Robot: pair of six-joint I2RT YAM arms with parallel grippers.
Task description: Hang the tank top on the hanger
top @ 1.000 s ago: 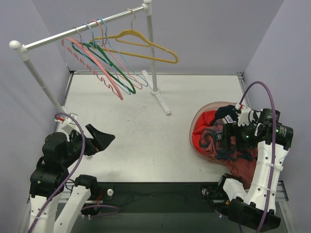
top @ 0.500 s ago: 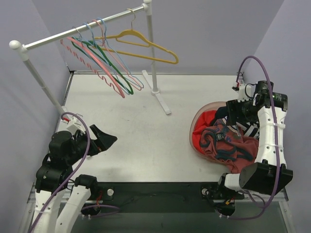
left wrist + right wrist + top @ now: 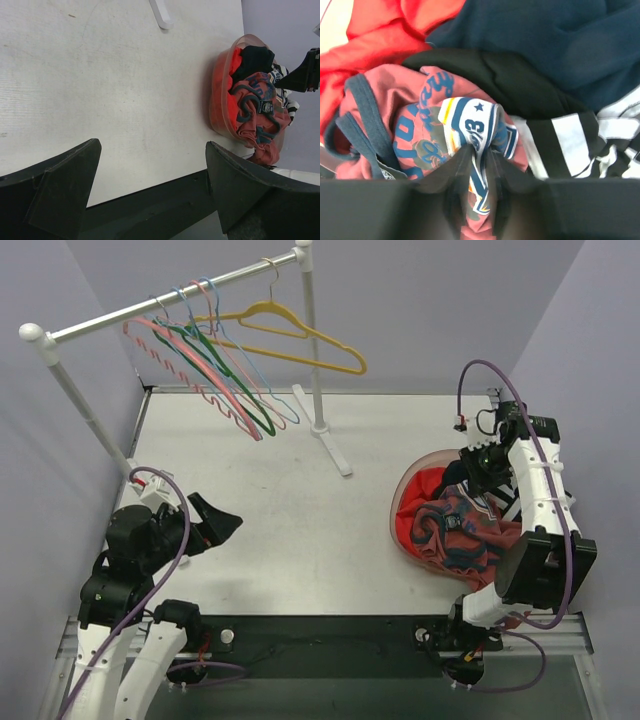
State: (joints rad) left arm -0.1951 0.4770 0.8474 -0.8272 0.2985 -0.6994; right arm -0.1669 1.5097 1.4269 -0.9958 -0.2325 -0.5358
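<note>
the tank top (image 3: 468, 537) lies crumpled in a pink translucent basin (image 3: 394, 517) at the right side of the table (image 3: 300, 500), its rust-red cloth and dark blue trim heaped on top of the other clothes, with part of it spilling over the basin's near edge. in the right wrist view a fold of its printed chest, white with blue and yellow marks, bunches up between the fingers of the right gripper (image 3: 477, 150), whose jaws are drawn close and pinch that fold. around it in the basin sit a bright red garment (image 3: 380, 35), a black garment (image 3: 520, 85), a navy garment (image 3: 560, 35) and a black-and-white striped garment (image 3: 580, 145).

the hanger (image 3: 290, 340), yellow, hangs by its hook from the rail (image 3: 150, 305) at the far left of the table, well apart from the basin; beside it hang a pink hanger (image 3: 200, 380), a green hanger (image 3: 240, 390) and a blue hanger (image 3: 255, 370).

the left gripper (image 3: 215, 525) hovers over bare table at the near left, its jaws spread wide with nothing between them.
</note>
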